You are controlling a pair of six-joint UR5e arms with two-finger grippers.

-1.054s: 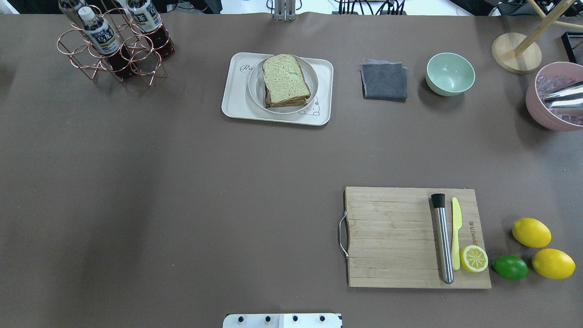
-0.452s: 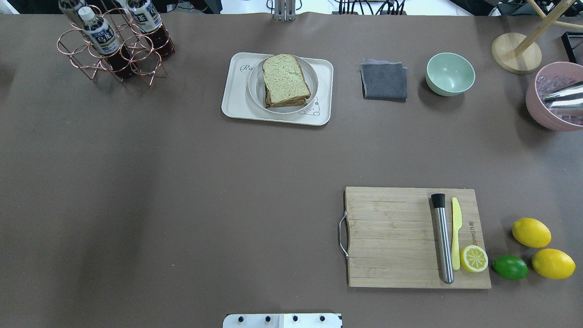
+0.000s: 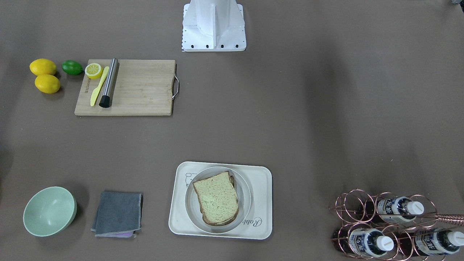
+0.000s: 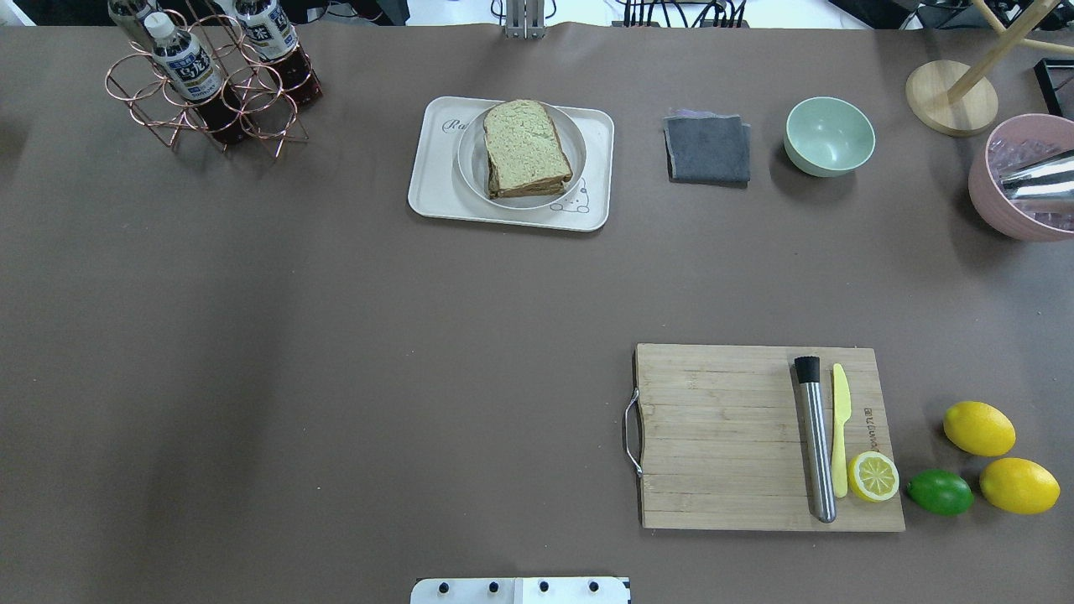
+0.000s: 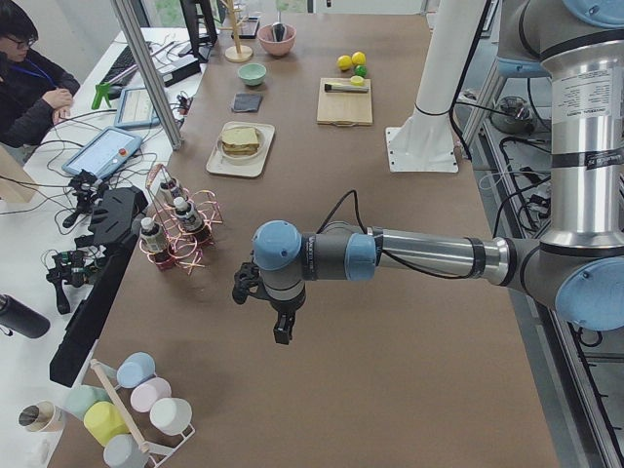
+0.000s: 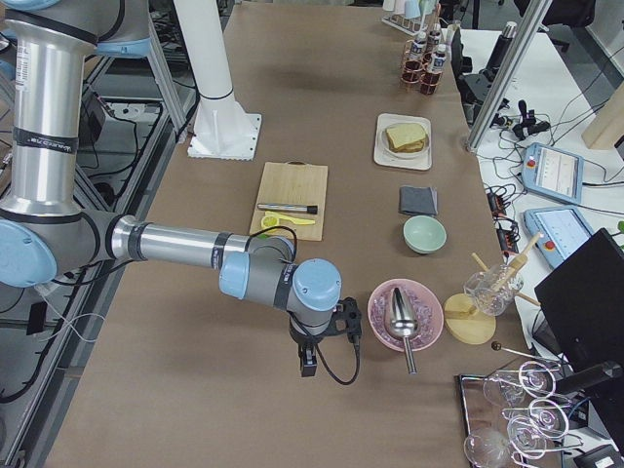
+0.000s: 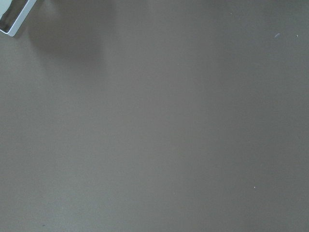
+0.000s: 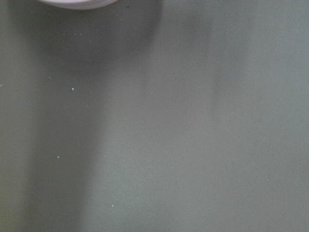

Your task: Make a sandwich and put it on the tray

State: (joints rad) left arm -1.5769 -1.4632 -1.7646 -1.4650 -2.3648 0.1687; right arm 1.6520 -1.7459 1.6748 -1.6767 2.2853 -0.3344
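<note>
The sandwich [image 4: 524, 147] is stacked on a small round white plate [image 4: 470, 172], which sits on the cream tray [image 4: 432, 189] at the table's far middle. Only the top bread slice and brown crusts show; the egg filling is hidden. The sandwich [image 3: 216, 197] and tray [image 3: 261, 197] also show in the front-facing view. My left gripper [image 5: 281, 330] hangs above bare table far off the table's left end. My right gripper [image 6: 307, 363] hangs near the pink bowl at the right end. Both show only in the side views, so I cannot tell whether they are open or shut.
A copper rack with bottles [image 4: 205, 80] stands far left. A grey cloth [image 4: 707, 149] and a green bowl [image 4: 829, 136] lie right of the tray. A wooden cutting board [image 4: 722, 436] holds a muddler, a yellow knife and a lemon half. Lemons [image 4: 978, 428], a lime and a pink bowl [image 4: 1019, 180] are at the right.
</note>
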